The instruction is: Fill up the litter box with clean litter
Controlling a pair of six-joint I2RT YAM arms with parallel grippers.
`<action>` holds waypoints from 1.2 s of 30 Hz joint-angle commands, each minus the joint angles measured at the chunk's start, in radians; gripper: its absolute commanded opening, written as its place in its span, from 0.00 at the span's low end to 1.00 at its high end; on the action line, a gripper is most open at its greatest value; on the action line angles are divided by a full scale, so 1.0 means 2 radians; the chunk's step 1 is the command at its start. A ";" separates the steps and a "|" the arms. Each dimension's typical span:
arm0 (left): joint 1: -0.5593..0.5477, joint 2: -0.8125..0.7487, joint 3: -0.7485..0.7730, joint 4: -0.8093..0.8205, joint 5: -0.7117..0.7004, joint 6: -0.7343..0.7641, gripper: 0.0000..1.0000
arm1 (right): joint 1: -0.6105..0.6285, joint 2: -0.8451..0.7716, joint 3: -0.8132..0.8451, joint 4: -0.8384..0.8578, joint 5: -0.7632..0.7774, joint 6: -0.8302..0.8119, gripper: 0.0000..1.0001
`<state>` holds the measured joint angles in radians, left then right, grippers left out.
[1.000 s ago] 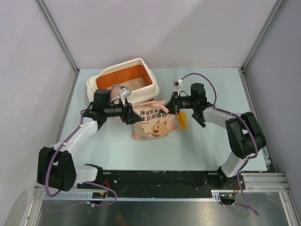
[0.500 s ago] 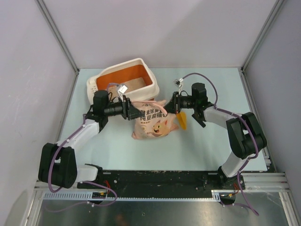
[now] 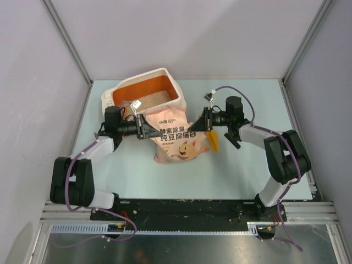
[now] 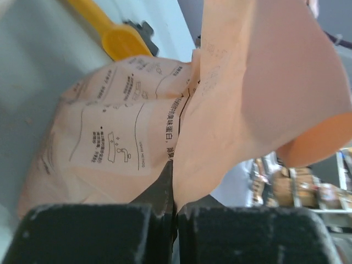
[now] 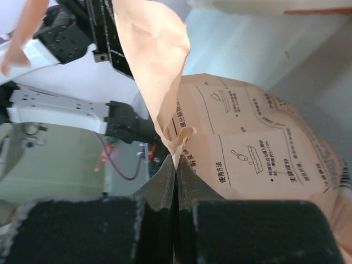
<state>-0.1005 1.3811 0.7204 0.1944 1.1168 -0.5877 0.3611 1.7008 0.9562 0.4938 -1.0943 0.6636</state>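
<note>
The cream-white litter box with its orange inside stands at the back left, with a small patch of pale clean litter on its floor. In front of it a pink-beige printed bag stands with its top stretched between both grippers. My left gripper is shut on the bag's upper left edge. In the left wrist view my left gripper pinches the thin bag wall. My right gripper is shut on the upper right edge, and the right wrist view shows my right gripper nipping a fold of the bag.
A yellow-orange scoop lies on the table just right of the bag and shows in the left wrist view as the scoop beyond the bag. Grey walls with metal posts close in the table at the back and both sides.
My left gripper shut on the bag's upper left edge. The bag's top now stands raised and spread between both grippers. The right gripper kept its hold.
</note>
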 commanded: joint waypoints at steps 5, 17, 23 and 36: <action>0.026 0.017 0.035 -0.074 0.084 -0.078 0.00 | -0.034 0.008 0.078 -0.053 -0.097 0.094 0.00; 0.026 0.024 0.047 -0.166 0.061 -0.090 0.00 | -0.030 0.034 0.120 -0.142 -0.153 0.199 0.00; 0.026 0.015 0.069 -0.166 0.067 -0.049 0.00 | -0.032 0.013 0.119 -0.075 -0.162 0.152 0.00; -0.001 0.027 0.103 -0.159 0.025 0.013 0.38 | 0.017 0.001 0.103 -0.153 -0.050 -0.085 0.40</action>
<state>-0.0841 1.4368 0.8791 -0.1375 1.1790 -0.6098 0.3553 1.7386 1.1538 0.1761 -1.2224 0.5861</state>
